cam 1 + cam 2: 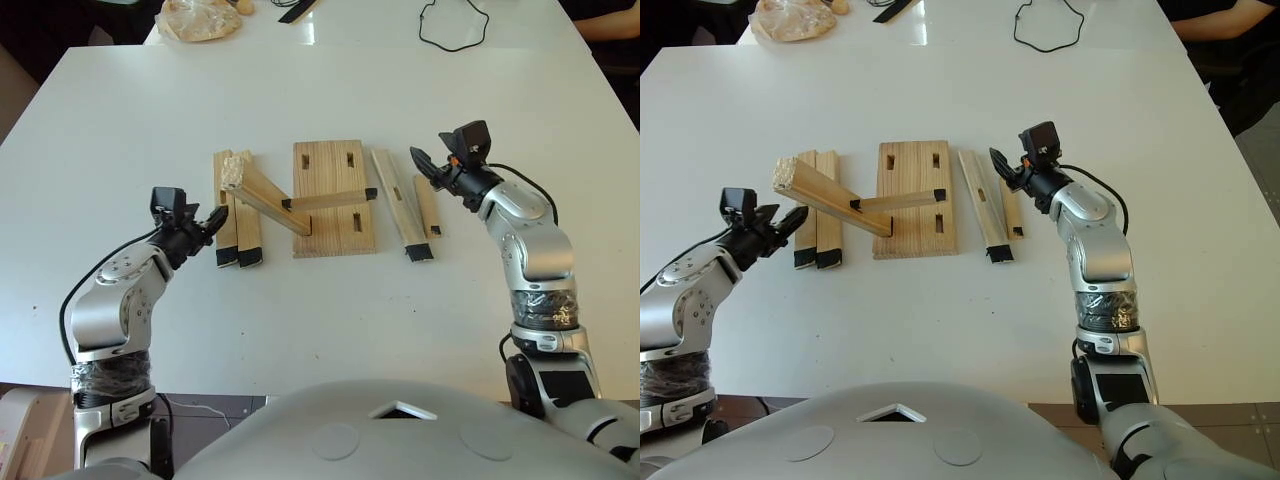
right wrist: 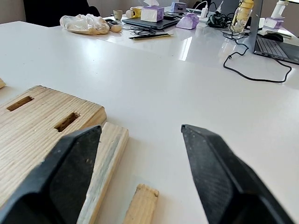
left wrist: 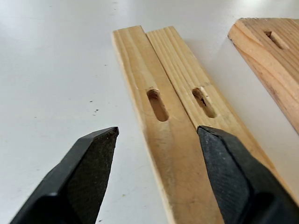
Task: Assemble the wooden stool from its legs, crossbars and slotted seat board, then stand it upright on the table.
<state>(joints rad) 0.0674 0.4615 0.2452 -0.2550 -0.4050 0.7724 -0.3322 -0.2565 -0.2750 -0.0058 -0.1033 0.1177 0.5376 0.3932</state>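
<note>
Pale wooden slotted legs (image 3: 173,116), two side by side on the white surface (image 1: 120,120), lie just ahead of the left gripper (image 3: 156,133), long axes running away between its spread fingers (image 3: 79,172); the right gripper (image 1: 421,166), also spread, sits to the right of the slotted wooden seat board (image 1: 330,235), farther off

Bright, even indoor light covers the white table (image 1: 120,130). Pale glare marks the glossy far table (image 1: 330,28) at the upper centre of both head views and of the right wrist view. The wooden legs (image 1: 250,235) and seat board (image 1: 335,235) cast only thin, soft shadows.
</note>
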